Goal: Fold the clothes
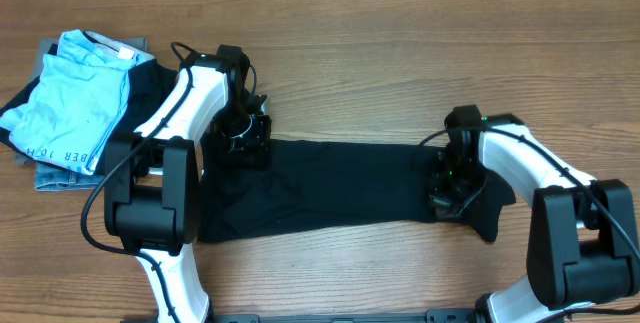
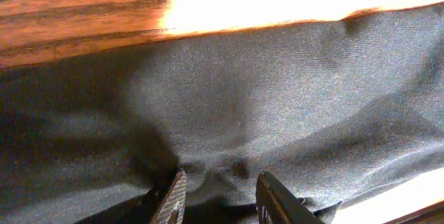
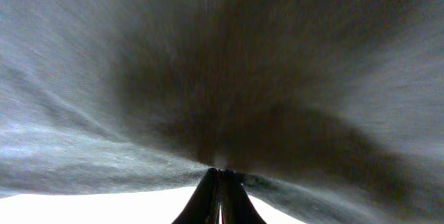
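The clothes are a plain black T-shirt lying in a long band across the middle of the wooden table. My left gripper is at the band's upper left end. In the left wrist view its jaws stand a little apart above the black fabric with nothing caught between them. My right gripper is at the band's right end. In the right wrist view its fingers are pressed together on the cloth, which stretches taut away from the tips.
A pile of folded garments lies at the far left: a light blue one with dark lettering on top and a grey-blue piece under it. Bare wooden table stretches behind the shirt, and both arm bases stand at the near edge.
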You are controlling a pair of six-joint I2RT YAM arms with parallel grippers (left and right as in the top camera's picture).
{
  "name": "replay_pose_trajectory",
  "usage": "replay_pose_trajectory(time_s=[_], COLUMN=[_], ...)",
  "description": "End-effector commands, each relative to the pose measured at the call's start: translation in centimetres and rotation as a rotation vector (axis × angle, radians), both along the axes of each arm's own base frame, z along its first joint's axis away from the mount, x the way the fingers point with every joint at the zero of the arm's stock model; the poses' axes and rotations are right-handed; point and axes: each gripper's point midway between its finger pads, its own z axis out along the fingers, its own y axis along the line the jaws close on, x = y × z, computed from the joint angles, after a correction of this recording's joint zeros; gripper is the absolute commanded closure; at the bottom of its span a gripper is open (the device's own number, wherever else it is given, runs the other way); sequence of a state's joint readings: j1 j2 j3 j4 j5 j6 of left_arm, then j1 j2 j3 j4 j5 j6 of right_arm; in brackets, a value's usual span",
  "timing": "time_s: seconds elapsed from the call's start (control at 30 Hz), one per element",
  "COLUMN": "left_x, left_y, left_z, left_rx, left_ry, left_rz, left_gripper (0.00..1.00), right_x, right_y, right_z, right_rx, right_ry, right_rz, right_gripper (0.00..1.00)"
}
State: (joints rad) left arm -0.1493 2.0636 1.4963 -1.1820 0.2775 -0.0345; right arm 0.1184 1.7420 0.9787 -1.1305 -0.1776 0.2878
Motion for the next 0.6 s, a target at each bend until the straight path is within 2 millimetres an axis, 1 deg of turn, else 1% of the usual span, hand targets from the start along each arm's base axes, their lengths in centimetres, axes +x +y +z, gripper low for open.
replay_pose_trajectory(time_s=[0.0,0.1,0.2,0.23,0.27,0.33,0.4,0.47,0.5,0.57], left_x=[-0.2,-0.2,-0.1,-0.1,-0.2,-0.2,-0.2,-0.2,-0.2,-0.2], left_y=[0.0,-0.1,-0.1,-0.1,-0.1,0.0,0.0,0.0,0.0,0.0], left_z=[0.2,0.2,0.1,0.1,0.2,0.2,0.2,0.2,0.2,0.2], left_rx=[0.003,0.002,0.002,0.002,0.003,0.003,0.003,0.003,0.003,0.003], left_ry=[0.003,0.001,0.000,0.000,0.001,0.001,0.001,0.001,0.001,0.001], left_rz=[0.015,0.015,0.016,0.016,0.016,0.015,0.016,0.015,0.016,0.016], left_gripper=[0.63,0.62,0.62,0.59,0.58,0.58,0.57,0.49,0.48,0.46], right_x=[1.7,1.8,2.5,3.1,3.4,4.5,5.2,5.9,6.2,6.7], right_y=[-2.9,-4.9,-5.8,-6.3,-6.6,-8.0,-9.1,-10.3,-11.1,-11.9], right_z=[1.2,1.4,1.5,1.7,2.0,3.1,4.0,4.8,5.1,5.3], right_rx=[-0.191,-0.315,-0.326,-0.322,-0.320,-0.294,-0.255,-0.199,-0.163,-0.092], right_ry=[-0.037,-0.045,-0.065,-0.076,-0.084,-0.099,-0.107,-0.124,-0.138,-0.171], right_rz=[-0.036,-0.084,-0.131,-0.157,-0.175,-0.235,-0.284,-0.325,-0.350,-0.377], right_gripper=[0.96,0.96,0.96,0.96,0.96,0.96,0.96,0.96,0.96,0.96])
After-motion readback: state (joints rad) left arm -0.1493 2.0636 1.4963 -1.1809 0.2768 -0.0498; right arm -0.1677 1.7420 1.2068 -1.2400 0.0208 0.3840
